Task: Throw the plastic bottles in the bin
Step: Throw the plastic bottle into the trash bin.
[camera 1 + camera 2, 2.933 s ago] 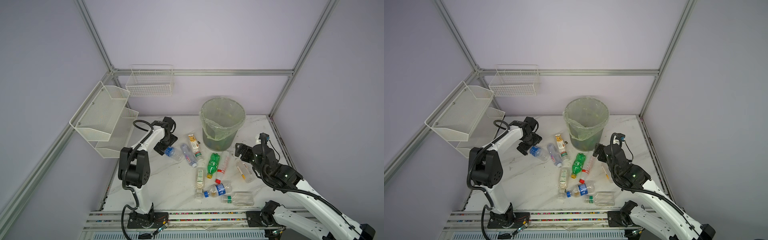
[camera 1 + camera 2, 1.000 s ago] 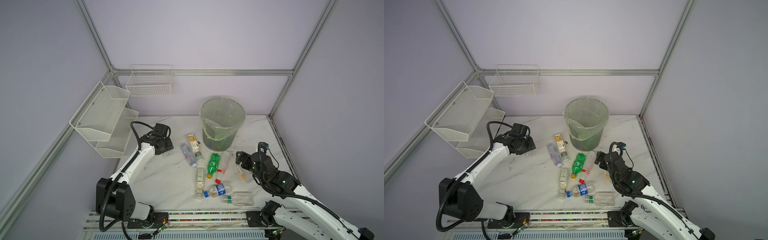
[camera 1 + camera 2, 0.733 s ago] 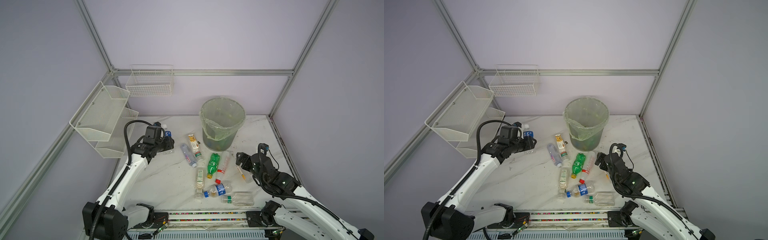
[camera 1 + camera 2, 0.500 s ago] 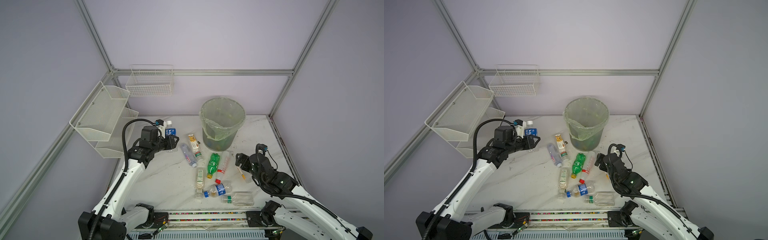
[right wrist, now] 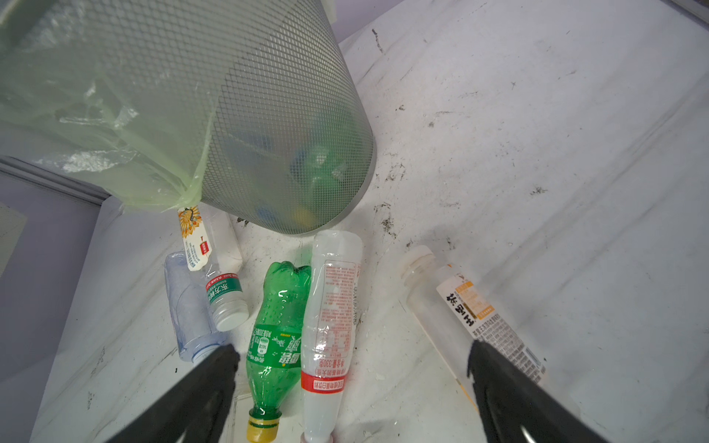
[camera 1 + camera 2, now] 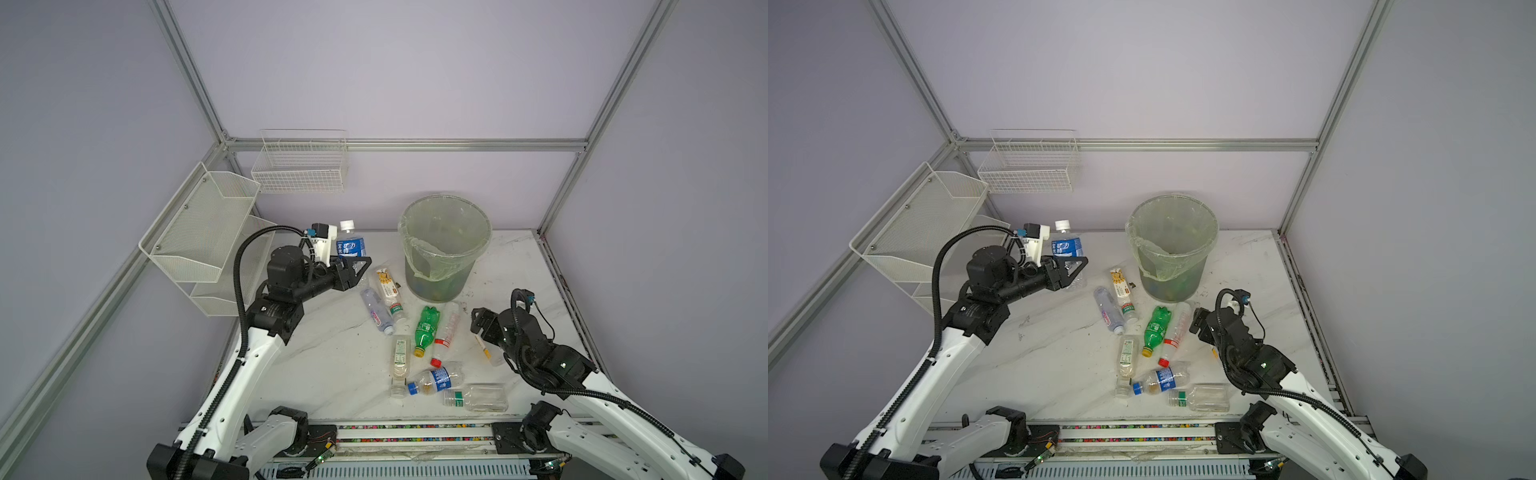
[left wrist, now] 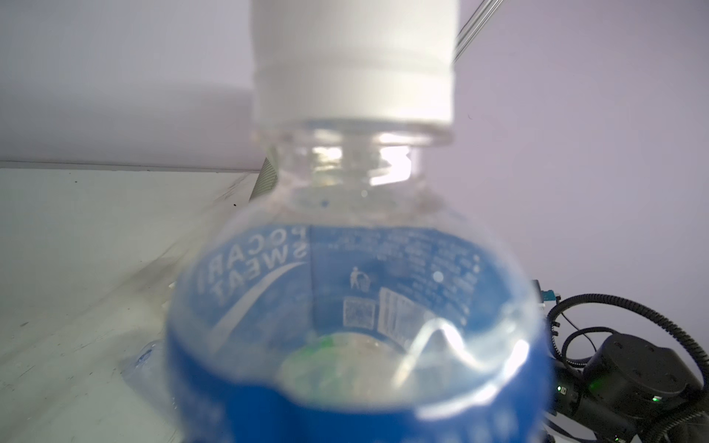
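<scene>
Marble bench (image 6: pixel 324 365), left rear corner: left gripper (image 6: pixel 354 267), seemingly pinching the blue-labelled bottle (image 6: pixel 351 248), had lifted it clear; bin (image 6: pixel 440 274) next. Right gripper (image 5: pixel 353 354) spread, empty.

The blue-label bottle (image 7: pixel 360 383) reads "POCARI SWEAT", mirrored through the plastic, beside a bin pictogram, QR code and barcode. The green bottle (image 5: pixel 278 330) shows "雪碧", the green-banded bottle (image 5: pixel 224 291) "东方树叶", and the red-banded bottle (image 5: pixel 332 314) "330".
</scene>
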Robot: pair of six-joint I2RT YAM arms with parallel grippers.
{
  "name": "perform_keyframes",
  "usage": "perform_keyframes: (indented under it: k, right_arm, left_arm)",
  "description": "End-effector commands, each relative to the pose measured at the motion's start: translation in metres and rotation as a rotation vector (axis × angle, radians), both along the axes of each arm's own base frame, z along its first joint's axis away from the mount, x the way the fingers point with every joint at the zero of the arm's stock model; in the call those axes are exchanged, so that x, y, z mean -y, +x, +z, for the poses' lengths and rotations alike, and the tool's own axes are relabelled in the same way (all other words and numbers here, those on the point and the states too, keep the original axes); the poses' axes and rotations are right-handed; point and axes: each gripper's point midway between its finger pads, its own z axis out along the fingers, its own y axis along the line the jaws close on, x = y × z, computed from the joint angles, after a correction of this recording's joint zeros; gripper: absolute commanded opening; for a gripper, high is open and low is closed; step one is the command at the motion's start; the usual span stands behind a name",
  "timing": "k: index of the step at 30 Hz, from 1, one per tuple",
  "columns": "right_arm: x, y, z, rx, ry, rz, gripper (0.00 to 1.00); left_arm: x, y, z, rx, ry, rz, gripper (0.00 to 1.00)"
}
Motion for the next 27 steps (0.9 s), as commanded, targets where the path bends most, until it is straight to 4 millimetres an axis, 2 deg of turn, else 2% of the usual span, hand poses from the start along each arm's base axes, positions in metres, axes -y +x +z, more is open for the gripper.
perform_keyframes:
  k: [1, 4, 5, 8, 9, 10, 11, 12, 13, 16, 19, 24, 27]
  right_arm:
    - [0.005, -0.002, 0.004, 0.004, 0.008, -0.024, 0.97]
    - [0.006, -0.002, 0.006, 0.01, 0.012, -0.026, 0.97]
    - [0.005, -0.001, 0.007, 0.012, 0.014, -0.026, 0.97]
    - [0.005, 0.0, 0.009, 0.016, 0.021, -0.028, 0.97]
    - [0.005, 0.0, 0.009, 0.017, 0.023, -0.029, 0.97]
    - [0.004, 0.0, 0.01, 0.018, 0.025, -0.028, 0.97]
    - [0.004, 0.0, 0.012, 0.019, 0.028, -0.029, 0.97]
    - [0.004, 0.0, 0.013, 0.019, 0.031, -0.031, 0.97]
    - [0.005, -0.001, 0.014, 0.019, 0.033, -0.034, 0.97]
    - [0.008, -0.003, 0.019, 0.024, 0.042, -0.044, 0.97]
    - [0.013, -0.007, 0.024, 0.036, 0.051, -0.055, 0.97]
    - [0.018, -0.01, 0.028, 0.041, 0.057, -0.071, 0.97]
    - [0.02, -0.009, 0.023, 0.011, 0.028, -0.089, 0.97]
  left_arm:
    - [0.018, 0.007, 0.099, 0.196, -0.077, -0.056, 0.56]
    - [0.044, 0.036, 0.123, 0.181, -0.063, -0.054, 0.55]
    - [0.062, 0.054, 0.117, 0.146, -0.026, -0.055, 0.55]
    - [0.117, 0.08, 0.12, 0.157, 0.045, -0.099, 0.57]
    - [0.129, 0.087, 0.121, 0.162, 0.049, -0.099, 0.6]
    - [0.14, 0.096, 0.124, 0.165, 0.046, -0.085, 0.69]
    - [0.151, 0.11, 0.117, 0.146, 0.048, -0.079, 0.77]
    - [0.155, 0.117, 0.123, 0.146, 0.038, -0.071, 0.99]
    - [0.161, 0.128, 0.116, 0.122, 0.038, -0.068, 1.0]
    - [0.168, 0.139, 0.109, 0.095, 0.024, -0.071, 1.0]
    - [0.163, 0.135, 0.11, 0.095, 0.019, -0.06, 1.0]
    - [0.13, 0.103, 0.145, 0.186, 0.019, 0.003, 1.0]
    - [0.105, 0.083, 0.151, 0.196, 0.05, 0.043, 1.0]
